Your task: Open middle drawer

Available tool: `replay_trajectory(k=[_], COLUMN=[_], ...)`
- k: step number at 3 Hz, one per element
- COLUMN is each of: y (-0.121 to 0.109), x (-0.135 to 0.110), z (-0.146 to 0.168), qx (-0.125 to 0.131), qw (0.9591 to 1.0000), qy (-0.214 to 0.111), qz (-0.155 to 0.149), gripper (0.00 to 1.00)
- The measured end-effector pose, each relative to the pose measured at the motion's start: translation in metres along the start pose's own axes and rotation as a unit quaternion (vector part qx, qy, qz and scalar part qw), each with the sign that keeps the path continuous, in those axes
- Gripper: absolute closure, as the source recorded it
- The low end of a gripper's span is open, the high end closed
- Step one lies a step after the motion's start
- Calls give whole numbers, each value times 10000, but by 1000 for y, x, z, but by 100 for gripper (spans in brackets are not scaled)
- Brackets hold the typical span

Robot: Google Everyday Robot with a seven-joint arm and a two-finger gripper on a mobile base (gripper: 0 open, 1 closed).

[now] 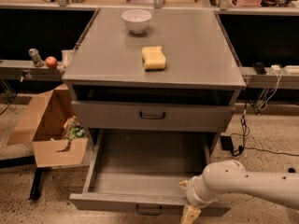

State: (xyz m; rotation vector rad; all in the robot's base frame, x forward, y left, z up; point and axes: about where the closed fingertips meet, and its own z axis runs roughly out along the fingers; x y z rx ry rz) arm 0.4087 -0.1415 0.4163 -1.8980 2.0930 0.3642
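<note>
Low down, middle drawer pulled far out toward the near side, plain grey inside showing. Gripper at its front panel, right of the dark handle; wide open.

This looks like a lab or workshop. A grey metal cabinet stands on a speckled floor among cluttered workbenches, with cables trailing at right and a cardboard box at left. The gripper hangs low at the cabinet's front.

Grey cabinet top, white bowl at back, yellow sponge centre, tool below front right
</note>
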Motion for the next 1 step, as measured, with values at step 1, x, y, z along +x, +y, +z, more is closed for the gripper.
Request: replay_trajectory(k=[1], y=[0], x=[0], z=[0], qx=[0], qw=[10000], qy=[0], qz=[0], gripper=[0])
